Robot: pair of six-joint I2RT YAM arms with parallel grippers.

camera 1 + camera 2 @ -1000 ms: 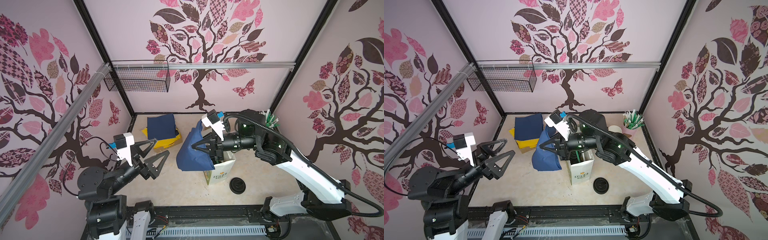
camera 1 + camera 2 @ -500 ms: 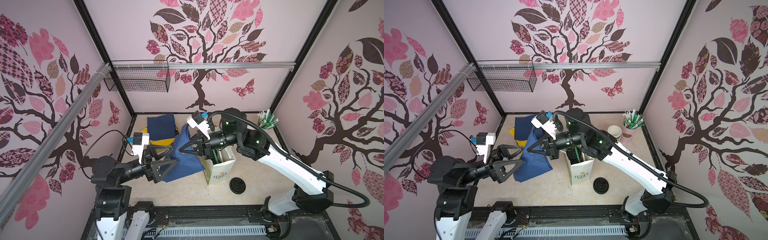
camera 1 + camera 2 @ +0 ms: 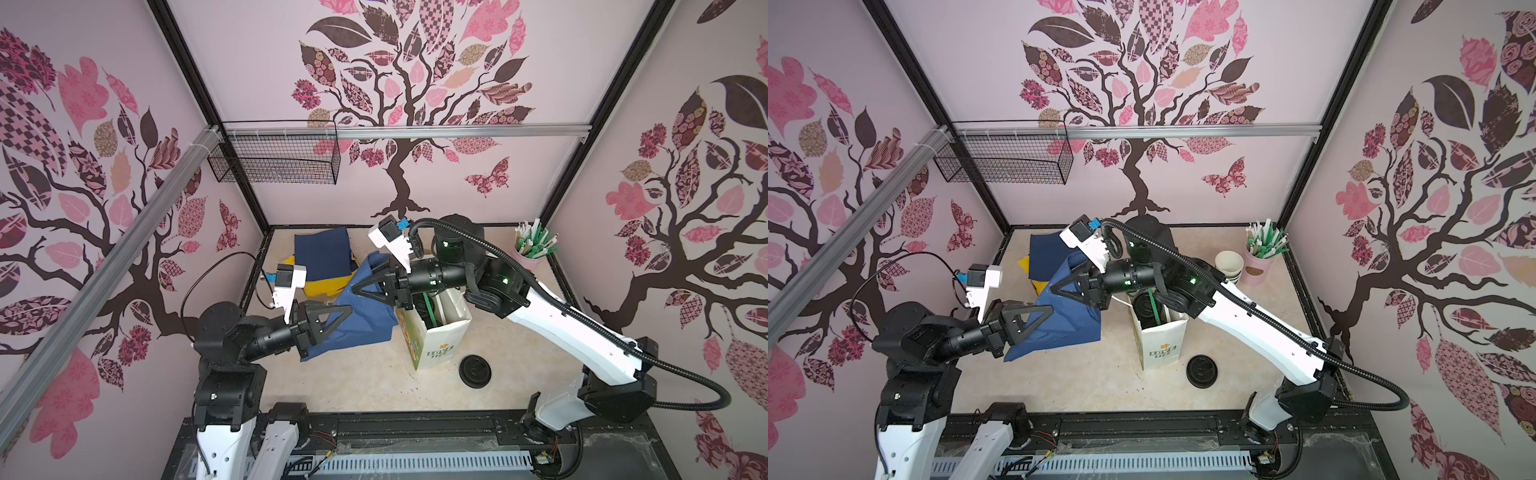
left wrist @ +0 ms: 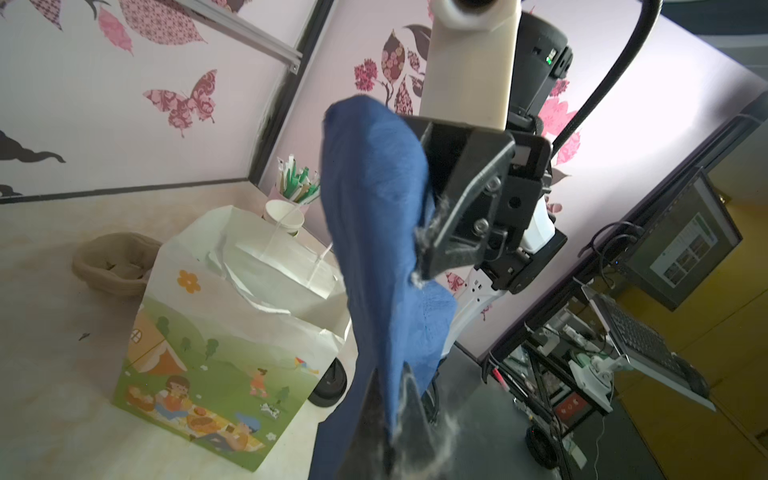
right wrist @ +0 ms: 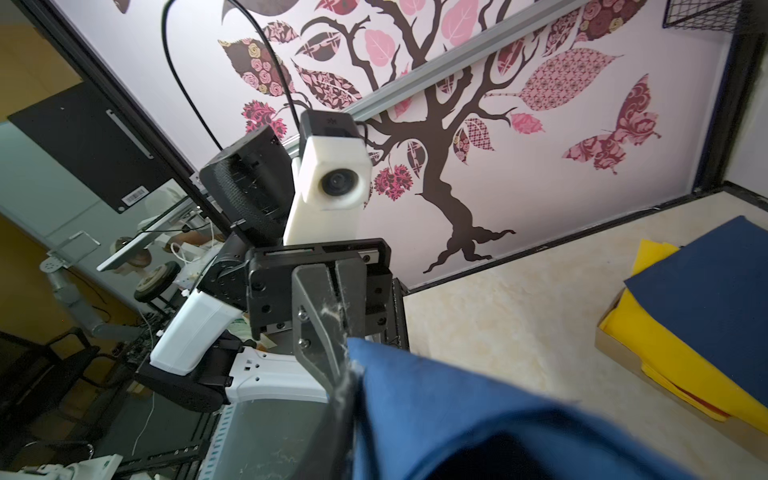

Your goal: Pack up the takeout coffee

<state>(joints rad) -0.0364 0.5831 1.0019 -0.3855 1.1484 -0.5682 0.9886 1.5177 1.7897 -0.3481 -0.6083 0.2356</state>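
Currently clamped shut on the lower edge of the blue cloth with the left gripper. Cannot tell at the right gripper whether gripping or released; observe the upper fold against one finger. Locate the takeout coffee inside the upright paper bag, black lid showing at the open top. Note a loose black lid on the table near the bag.

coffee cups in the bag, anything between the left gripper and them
Yes. The blue cloth pinched in the left gripper hangs between it and the paper bag, whose wall also screens the cups inside.
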